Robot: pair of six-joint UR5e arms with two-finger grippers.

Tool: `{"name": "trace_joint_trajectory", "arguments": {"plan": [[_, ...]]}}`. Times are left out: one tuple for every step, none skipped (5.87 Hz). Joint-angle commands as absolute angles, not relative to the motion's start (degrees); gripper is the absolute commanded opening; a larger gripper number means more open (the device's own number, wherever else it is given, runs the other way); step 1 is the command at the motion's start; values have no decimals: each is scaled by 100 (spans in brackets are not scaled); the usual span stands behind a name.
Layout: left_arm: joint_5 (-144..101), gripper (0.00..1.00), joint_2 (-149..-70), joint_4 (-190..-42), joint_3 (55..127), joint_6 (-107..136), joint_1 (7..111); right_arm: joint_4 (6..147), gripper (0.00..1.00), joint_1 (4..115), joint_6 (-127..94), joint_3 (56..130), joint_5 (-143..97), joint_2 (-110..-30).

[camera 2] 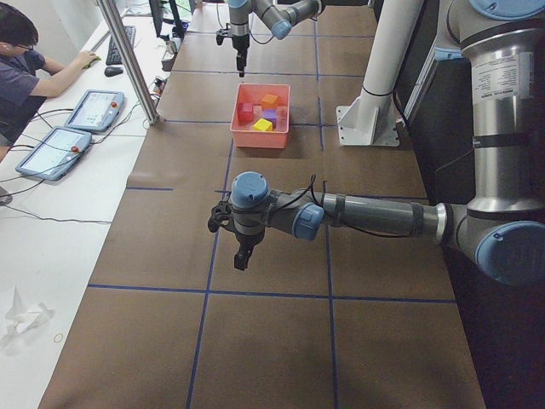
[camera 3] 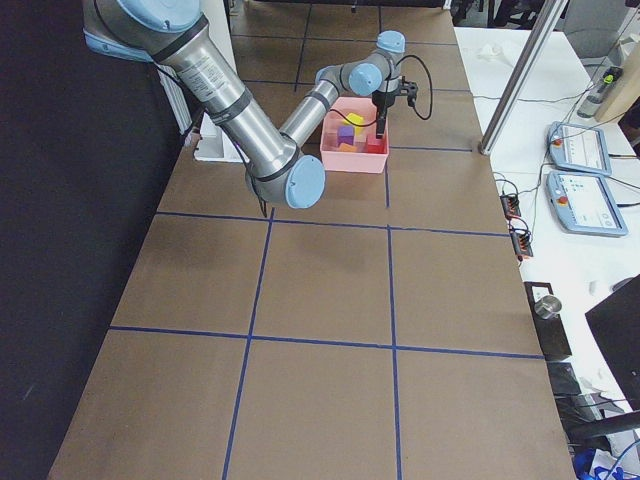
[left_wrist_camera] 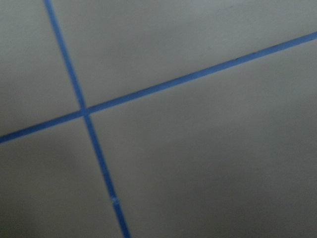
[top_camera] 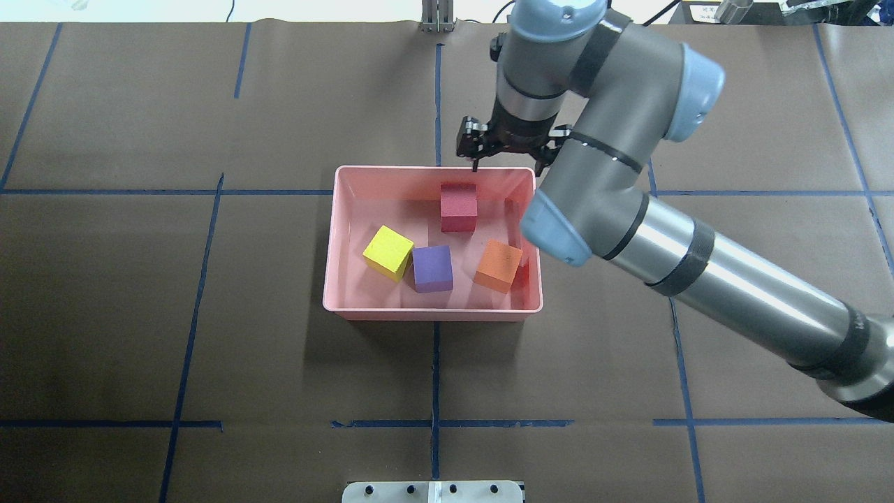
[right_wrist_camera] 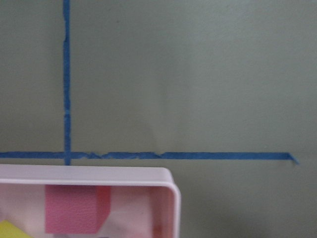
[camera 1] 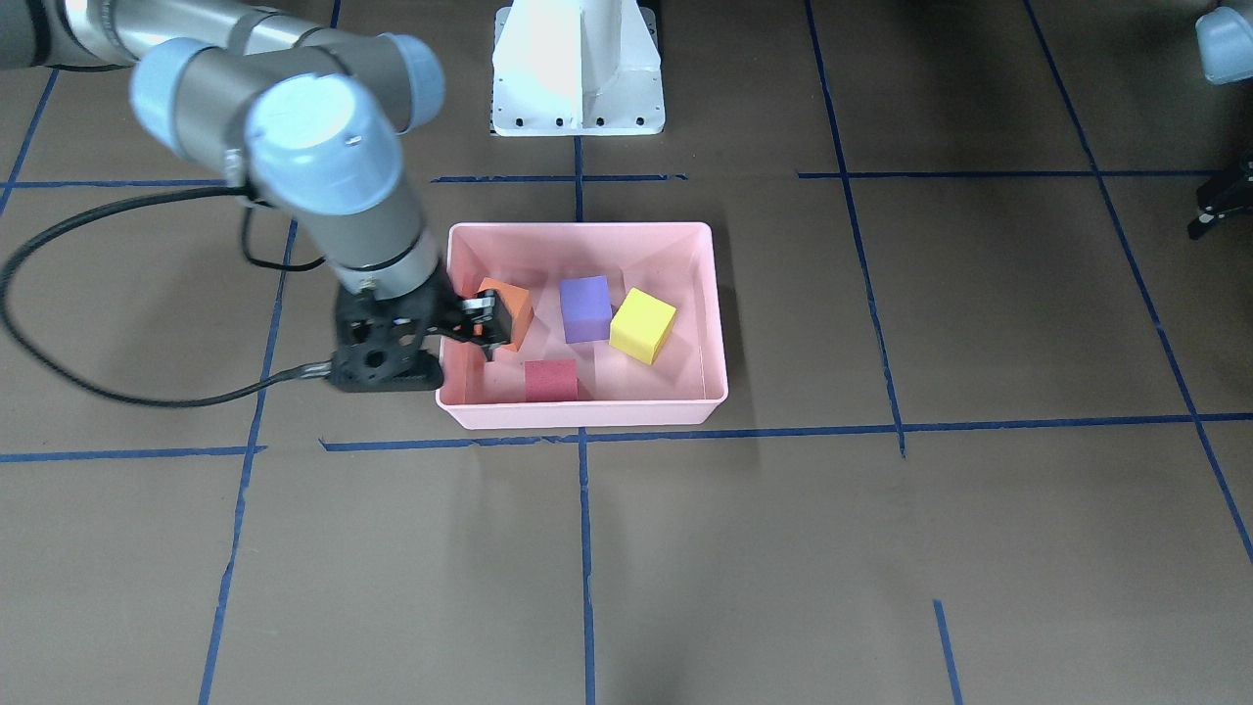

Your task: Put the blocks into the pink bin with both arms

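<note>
Starting with the front-facing view, I count all four blocks inside the bin (camera 1: 587, 227), which sits in the middle of the table (camera 1: 881, 548), well in from every edge. The orange block (camera 1: 511, 305) lies toward the table's right end and the purple block (camera 1: 585, 308) is central. The yellow block (camera 1: 642, 325) is just beside the purple one, and the red block (camera 1: 550, 380) sits by the wall nearest the operators' edge. The right pincer (camera 1: 482, 323) hangs over the bin's right-hand side, near the orange block, with nothing between its fingers.

Overhead, its linkages look splayed, so I read it as released and empty. No block lies on the bare table.

From the left end, the left pincer (camera 2: 241, 256) points down over bare table toward that end, well apart from the bin. I cannot tell whether it is spread or clenched.

The right-end view adds only the right arm reaching across to the bin.

The left wrist camera shows blurred table and tape lines (left_wrist_camera: 148, 89), no fingers. The right wrist camera shows one bin corner with the red block inside.

My judgement is that these foam cubes are very light, soft and grippy. If one needs moving, I would pinch two opposite flat faces gently, because squeezing hard will dent it. The thin bin will likely slide if nudged.
</note>
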State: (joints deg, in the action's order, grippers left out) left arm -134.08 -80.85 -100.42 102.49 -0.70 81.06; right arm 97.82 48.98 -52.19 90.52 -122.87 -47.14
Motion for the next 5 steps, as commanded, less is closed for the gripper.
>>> {"name": "trace_joint_trajectory", "arguments": {"plan": [[-13403, 100, -7998, -8700, 10440, -1145, 8714, 9791, 100, 5752, -3664, 9140, -12699, -5367], [-13395, 100, -8042, -8144, 10528, -1238, 8841, 9791, 100, 6192, -2717, 9280, -12831, -5840], [-13403, 100, -8007, -8156, 10529, -1239, 8842, 9791, 100, 6596, -1907, 9307, -12910, -6175], [-13377, 100, -8068, -8217, 10555, -1222, 8842, 9774, 100, 6975, -959, 9508, -13050, -6875], [-13412, 100, -8077, -8244, 10573, -1187, 8842, 9773, 100, 7353, -253, 9840, -13087, -7587]]}}
